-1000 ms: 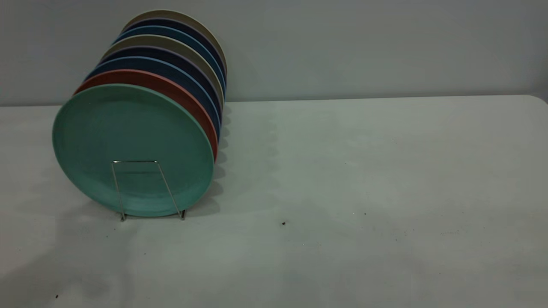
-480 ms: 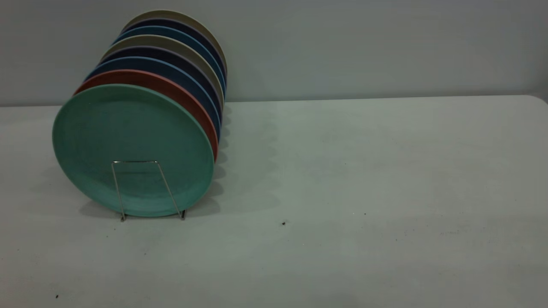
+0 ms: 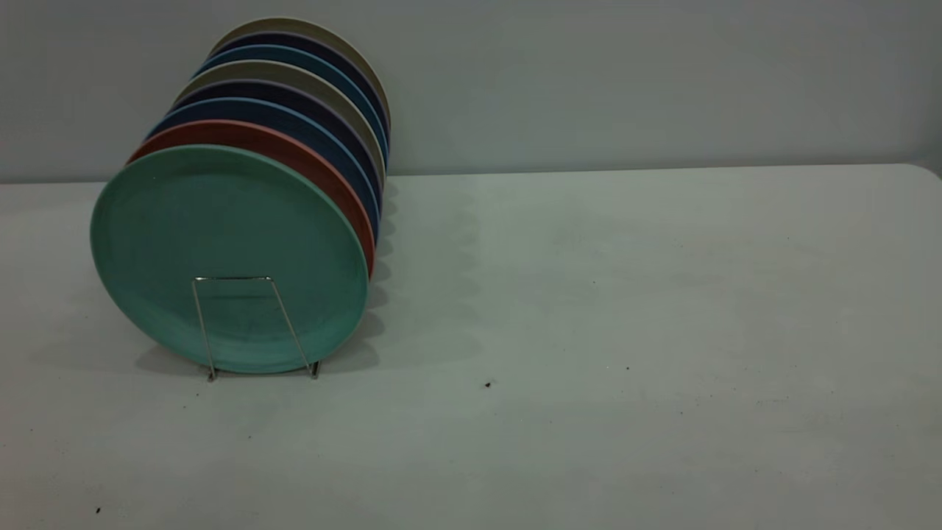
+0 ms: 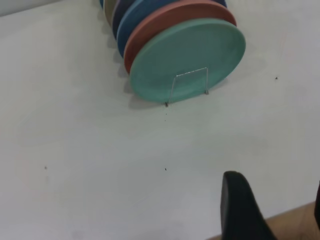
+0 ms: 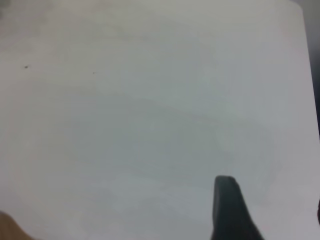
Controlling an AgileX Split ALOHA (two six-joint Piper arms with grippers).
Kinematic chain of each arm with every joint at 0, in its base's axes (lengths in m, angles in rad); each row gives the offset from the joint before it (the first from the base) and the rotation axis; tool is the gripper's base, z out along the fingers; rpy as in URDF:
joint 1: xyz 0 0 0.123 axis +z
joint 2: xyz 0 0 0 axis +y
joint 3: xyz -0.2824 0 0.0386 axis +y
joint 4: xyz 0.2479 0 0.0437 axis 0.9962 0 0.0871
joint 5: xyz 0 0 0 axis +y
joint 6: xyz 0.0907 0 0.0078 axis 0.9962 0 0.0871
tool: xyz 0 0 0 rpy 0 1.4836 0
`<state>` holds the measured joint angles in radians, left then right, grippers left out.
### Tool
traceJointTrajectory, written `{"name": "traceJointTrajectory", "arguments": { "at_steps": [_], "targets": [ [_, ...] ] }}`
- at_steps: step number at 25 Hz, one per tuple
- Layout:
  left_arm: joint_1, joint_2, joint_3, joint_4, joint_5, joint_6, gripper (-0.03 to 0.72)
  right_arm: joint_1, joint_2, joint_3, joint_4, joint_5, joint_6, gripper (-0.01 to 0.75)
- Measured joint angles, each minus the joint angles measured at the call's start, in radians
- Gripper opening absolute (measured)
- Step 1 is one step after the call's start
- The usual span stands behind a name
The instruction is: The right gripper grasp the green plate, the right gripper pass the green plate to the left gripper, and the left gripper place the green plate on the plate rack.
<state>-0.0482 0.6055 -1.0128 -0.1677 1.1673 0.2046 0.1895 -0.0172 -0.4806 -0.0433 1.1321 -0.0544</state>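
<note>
Shadows have left the front left of the counter; the green plate (image 3: 228, 258) stands racked behind the plate rack (image 3: 250, 324), both tools empty, spread wide.

Left pincer (image 4: 272, 210) and right pincer (image 5: 267, 210) both hover high, fingers spread, holding nothing.

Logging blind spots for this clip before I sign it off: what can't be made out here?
- Plate rack: only its front loop shows in the exterior view; the green plate and the plates behind it hide the rest.
- Left gripper: the left wrist view's edge cuts it off; grip state unreadable.
- Right gripper: likewise cut off in the right wrist view, over bare table.
- Neither arm appears in the exterior view.
</note>
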Motion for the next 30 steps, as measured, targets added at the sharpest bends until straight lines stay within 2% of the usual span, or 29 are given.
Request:
{"name": "traceJointTrajectory", "arguments": {
  "at_steps": [8,14,24,30],
  "targets": [
    [0.000,-0.234,0.343,0.005,-0.006,-0.016,0.391,0.000,0.000,0.000,0.005,0.001,0.000,0.428],
    [0.000,-0.373,0.515,0.059,-0.038,-0.032,0.391,0.000,0.000,0.000,0.005,0.001,0.000,0.428],
    [0.000,-0.407,0.526,0.120,-0.038,-0.133,0.391,-0.001,-0.001,0.000,0.005,0.001,0.001,0.428],
    [0.000,-0.407,0.526,0.120,-0.038,-0.136,0.391,-0.062,-0.001,0.000,0.007,0.001,0.001,0.428]
  ]
}}
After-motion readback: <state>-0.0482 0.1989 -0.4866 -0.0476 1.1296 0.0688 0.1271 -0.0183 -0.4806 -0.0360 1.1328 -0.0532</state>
